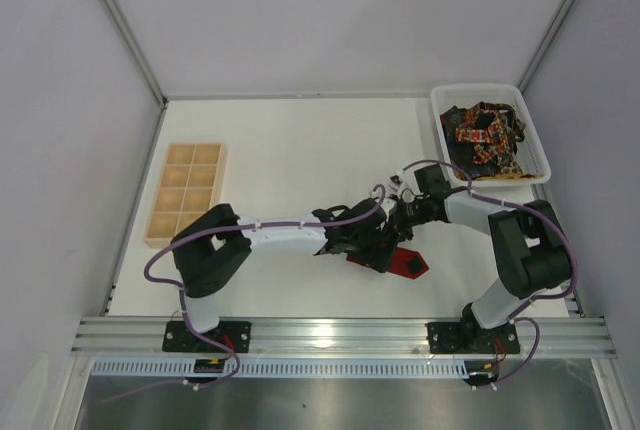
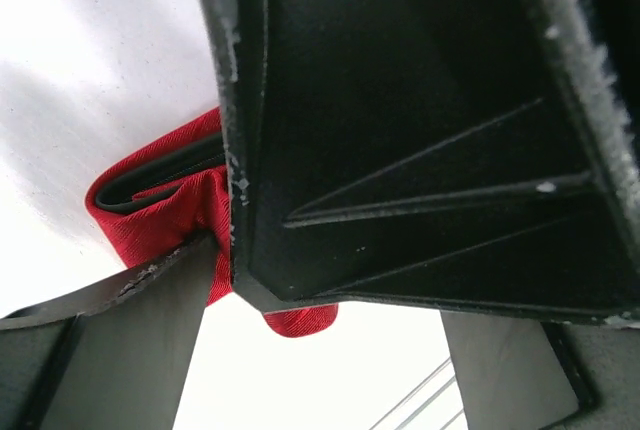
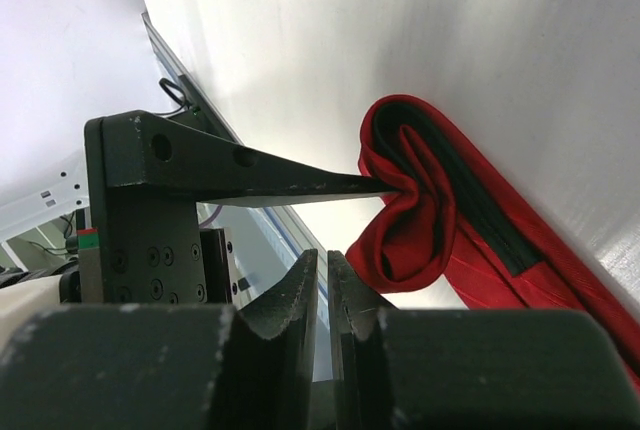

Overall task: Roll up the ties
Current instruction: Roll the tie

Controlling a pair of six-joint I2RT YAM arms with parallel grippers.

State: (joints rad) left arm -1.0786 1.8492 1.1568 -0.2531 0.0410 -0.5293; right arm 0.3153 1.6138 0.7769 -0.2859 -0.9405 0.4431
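I have both arms meeting over the near middle of the table point(image 1: 300, 150), right on the red tie point(image 3: 410, 230). It lies flat on the table with one end folded over on itself into a loose loop, its dark lining showing inside the fold, and the rest trailing off flat. My left gripper point(image 1: 372, 248) stands wide open. In its own wrist view the two fingers sit far apart at the bottom corners, with the tie's fold and a large black body, close and out of focus, filling the space ahead. From the right wrist view I can see one left finger point(image 3: 300, 182) reaching across with its tip pressed into the fold. My right gripper point(image 3: 328, 265) has its jaws drawn almost together, with only a thin slit of light between them. The loop sits just beside the tips, and I cannot tell whether they catch its edge. The other ties point(image 1: 485, 135), dark and patterned, are heaped in the white bin point(image 1: 540, 145) at the far right corner. A wooden tray point(image 1: 163, 190) with compartments sits at the left edge.
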